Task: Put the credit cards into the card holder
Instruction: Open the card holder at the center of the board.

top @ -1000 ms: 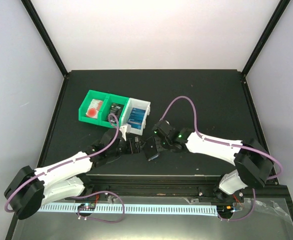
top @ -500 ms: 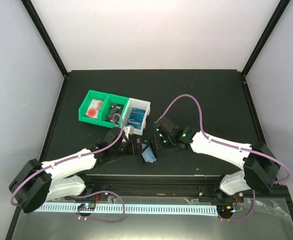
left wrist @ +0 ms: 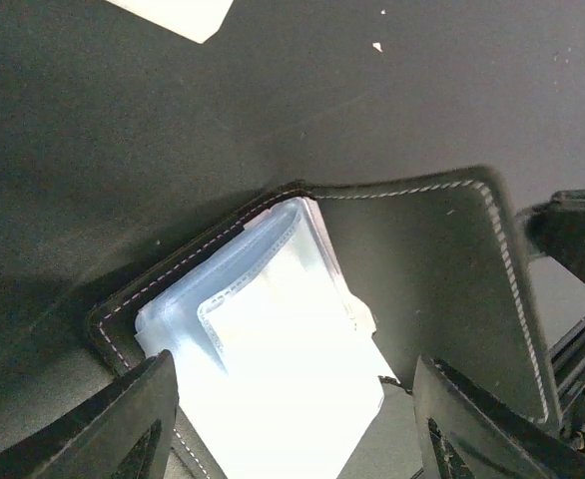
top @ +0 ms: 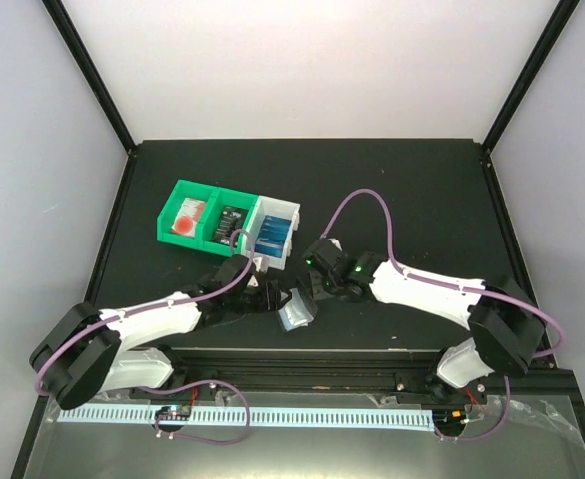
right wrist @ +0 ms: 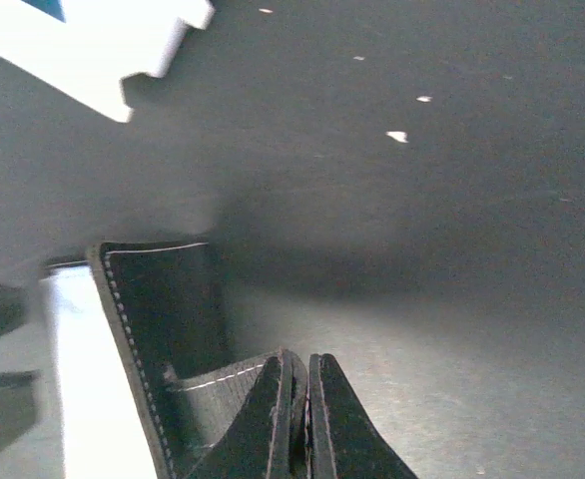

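Observation:
The black card holder (top: 294, 308) lies open at the table's front middle, its pale clear sleeves (left wrist: 283, 369) facing up. My left gripper (left wrist: 294, 371) is open and straddles those sleeves. Its left finger (left wrist: 133, 424) stands at their edge, and the right finger (left wrist: 472, 424) is clear of them. From the right, my right gripper (right wrist: 302, 367) is shut on a stitched leather flap of the card holder (right wrist: 163, 299). A blue credit card (top: 270, 233) lies in the white bin (top: 286, 213). I see no card in either gripper.
Two green bins (top: 211, 200) adjoin the white bin at the back left, one holding a red-and-white item (top: 186, 216), the other a dark card (top: 231, 221). The white bin's corner (right wrist: 93, 60) shows in the right wrist view. Black frame posts stand at the table's corners.
My left gripper has lowered over the open holder, and its jaws have narrowed. The right gripper drew away and came back, still shut, and the pale sleeves now lie exposed.

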Controlling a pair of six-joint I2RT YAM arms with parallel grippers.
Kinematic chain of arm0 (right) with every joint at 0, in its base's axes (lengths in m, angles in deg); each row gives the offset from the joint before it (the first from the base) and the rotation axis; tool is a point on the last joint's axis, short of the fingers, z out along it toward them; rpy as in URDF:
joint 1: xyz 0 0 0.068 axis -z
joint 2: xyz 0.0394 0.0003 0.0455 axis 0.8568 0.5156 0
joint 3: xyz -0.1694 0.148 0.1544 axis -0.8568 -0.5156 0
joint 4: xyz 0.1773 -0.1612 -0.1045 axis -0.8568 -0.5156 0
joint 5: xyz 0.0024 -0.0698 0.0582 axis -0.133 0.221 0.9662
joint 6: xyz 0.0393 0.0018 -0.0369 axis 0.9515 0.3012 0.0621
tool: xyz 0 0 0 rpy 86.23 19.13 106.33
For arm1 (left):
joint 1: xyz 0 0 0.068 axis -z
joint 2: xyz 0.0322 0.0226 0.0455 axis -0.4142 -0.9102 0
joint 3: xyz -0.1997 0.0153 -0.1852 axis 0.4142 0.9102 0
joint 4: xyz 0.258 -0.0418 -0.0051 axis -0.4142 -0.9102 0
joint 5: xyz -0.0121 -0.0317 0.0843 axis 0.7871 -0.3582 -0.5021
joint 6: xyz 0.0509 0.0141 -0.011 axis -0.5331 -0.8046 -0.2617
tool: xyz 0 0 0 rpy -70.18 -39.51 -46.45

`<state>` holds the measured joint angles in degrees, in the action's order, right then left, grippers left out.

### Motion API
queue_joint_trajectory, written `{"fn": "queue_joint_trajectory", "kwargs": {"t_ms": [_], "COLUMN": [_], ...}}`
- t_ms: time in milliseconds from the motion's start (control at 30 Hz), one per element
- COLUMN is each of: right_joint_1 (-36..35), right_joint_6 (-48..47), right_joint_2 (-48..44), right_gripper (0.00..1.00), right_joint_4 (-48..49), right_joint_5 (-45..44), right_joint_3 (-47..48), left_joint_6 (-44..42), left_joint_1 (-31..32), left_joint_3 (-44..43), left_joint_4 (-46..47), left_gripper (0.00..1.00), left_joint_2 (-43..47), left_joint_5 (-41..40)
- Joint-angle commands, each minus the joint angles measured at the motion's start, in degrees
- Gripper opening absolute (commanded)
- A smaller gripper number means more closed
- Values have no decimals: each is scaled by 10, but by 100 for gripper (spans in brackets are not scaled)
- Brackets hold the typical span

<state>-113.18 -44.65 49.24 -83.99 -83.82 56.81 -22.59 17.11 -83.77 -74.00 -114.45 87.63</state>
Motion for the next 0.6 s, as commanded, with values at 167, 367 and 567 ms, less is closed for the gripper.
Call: {"fn": "queue_joint_trajectory", "kwargs": {"t_ms": [167, 367, 567], "right_joint_1": [3, 3, 3], "right_joint_6": [15, 26, 27], "right_joint_2": [54, 91, 110], "right_gripper": [1, 4, 13], "right_joint_4": [-47, -55, -41], "right_joint_5": [-163, -192, -186], "right_joint_3": [-7, -5, -4], "left_joint_6": [-20, -22, -17], "left_joint_1": [-2, -3, -3], "left_joint_3": [-22, -8, -15], "left_joint_4": [-33, 39, 64], "left_gripper": [66, 58, 53], "left_joint_2": [9, 19, -21], "left_joint_5": [-34, 19, 53]}}
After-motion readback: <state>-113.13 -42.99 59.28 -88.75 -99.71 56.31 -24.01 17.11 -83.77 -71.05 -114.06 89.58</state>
